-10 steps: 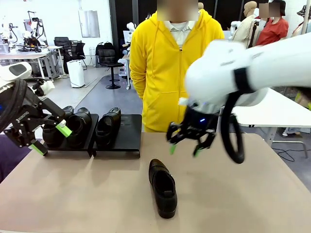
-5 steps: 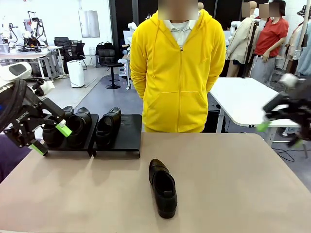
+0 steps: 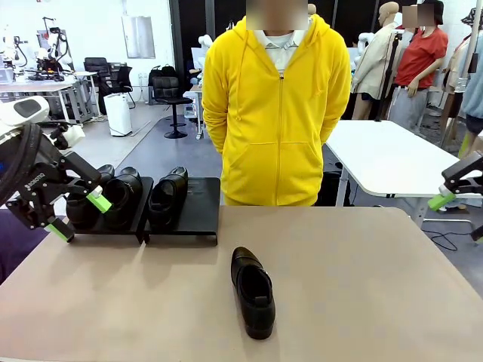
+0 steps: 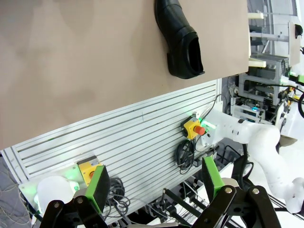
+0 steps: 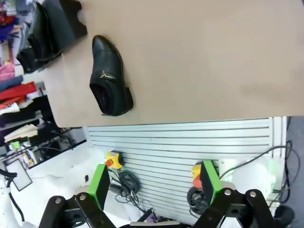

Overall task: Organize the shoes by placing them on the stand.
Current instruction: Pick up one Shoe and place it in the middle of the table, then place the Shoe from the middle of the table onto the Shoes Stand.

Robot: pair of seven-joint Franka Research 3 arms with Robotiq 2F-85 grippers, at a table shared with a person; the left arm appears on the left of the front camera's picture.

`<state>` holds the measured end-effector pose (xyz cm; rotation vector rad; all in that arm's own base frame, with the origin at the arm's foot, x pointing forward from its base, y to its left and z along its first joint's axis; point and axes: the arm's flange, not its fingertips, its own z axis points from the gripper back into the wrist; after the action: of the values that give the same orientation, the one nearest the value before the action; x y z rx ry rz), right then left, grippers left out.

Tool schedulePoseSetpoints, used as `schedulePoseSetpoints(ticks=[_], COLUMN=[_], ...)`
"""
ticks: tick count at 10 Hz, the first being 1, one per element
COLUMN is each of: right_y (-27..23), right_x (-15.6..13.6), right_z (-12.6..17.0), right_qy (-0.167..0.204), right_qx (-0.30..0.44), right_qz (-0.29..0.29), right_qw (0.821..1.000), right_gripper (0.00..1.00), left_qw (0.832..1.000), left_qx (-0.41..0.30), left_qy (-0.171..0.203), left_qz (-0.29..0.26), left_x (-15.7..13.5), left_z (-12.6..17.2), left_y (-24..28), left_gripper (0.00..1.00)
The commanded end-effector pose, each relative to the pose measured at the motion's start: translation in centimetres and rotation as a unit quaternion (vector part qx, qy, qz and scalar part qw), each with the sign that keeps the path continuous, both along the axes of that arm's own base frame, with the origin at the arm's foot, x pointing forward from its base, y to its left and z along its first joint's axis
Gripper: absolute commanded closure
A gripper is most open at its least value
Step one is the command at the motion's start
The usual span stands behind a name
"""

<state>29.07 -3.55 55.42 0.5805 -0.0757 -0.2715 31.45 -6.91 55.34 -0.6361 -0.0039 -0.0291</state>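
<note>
Left gripper (image 3: 74,215) is showing black linkage fingers tipped with bright green pads (image 3: 98,201), white lettering on its black body, a white wrist behind. Across the table, the person (image 3: 276,113) is wearing a yellow zip-up hoodie.

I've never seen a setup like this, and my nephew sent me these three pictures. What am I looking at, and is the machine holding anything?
Two robot arms share a table with a person in a yellow hoodie. The front picture looks across the table; the other two come from cameras on each arm's wrist. The left hand and the right hand are both open and hold nothing. Three black shoes sit on the stand; a fourth shoe lies on the table.
</note>
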Motion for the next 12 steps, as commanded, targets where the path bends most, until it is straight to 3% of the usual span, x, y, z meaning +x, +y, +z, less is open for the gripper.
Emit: schedulePoseSetpoints(ticks=[1,12], right_y=[0.29,0.29], right_x=[0.07,0.07], right_z=[0.89,0.89], right_qy=[0.000,0.000], right_qx=[-0.002,-0.002], right_qz=[0.008,0.008], right_qw=[1.000,1.000], right_gripper=[0.00,0.00], left_qw=[1.000,1.000], left_qx=[-0.011,0.000], left_qy=[-0.004,0.000], left_qz=[-0.008,0.000], left_x=[-0.04,0.00], left_z=[0.04,0.00], left_y=[0.13,0.00], left_gripper=[0.00,0.00])
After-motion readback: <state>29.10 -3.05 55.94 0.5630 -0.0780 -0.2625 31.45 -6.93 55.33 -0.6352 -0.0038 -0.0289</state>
